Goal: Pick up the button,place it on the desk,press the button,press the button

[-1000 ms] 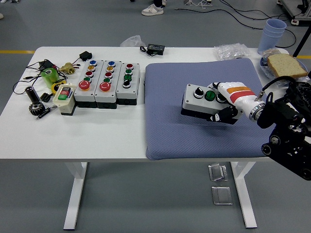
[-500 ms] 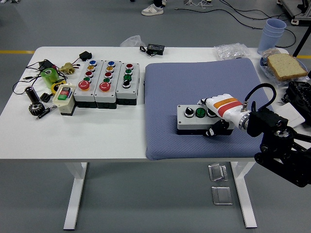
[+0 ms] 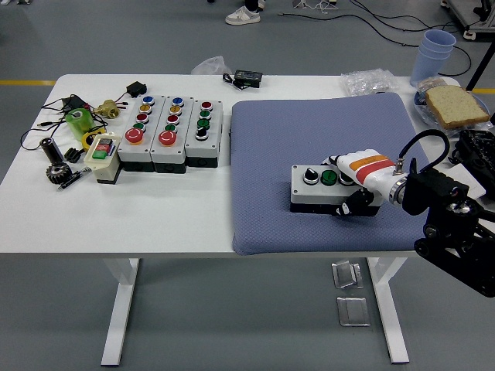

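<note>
A grey button box [image 3: 319,185] with a black knob, a green button and further buttons lies on the blue-grey mat [image 3: 309,116], near its front edge. My right hand [image 3: 357,185], white with orange and red bands, is loosening its grip on the box's right end: fingers lie over the top, the thumb sits against the front side. The rightmost buttons are hidden under the fingers. Whether the box rests on the mat or hangs just above it cannot be told. The left arm is out of view.
Three more button boxes [image 3: 171,131] stand side by side at the left on the white table [image 3: 155,209], beside a small green-and-red switch box [image 3: 104,151], cables and small parts. A black adapter [image 3: 247,77], a plastic bag [image 3: 367,80], bread [image 3: 456,104] and blue cups [image 3: 435,52] sit at the back.
Over the last second my right hand carried the box down and left toward the mat's front edge, then shifted it slightly back right and up. The grasp is now loosening.
</note>
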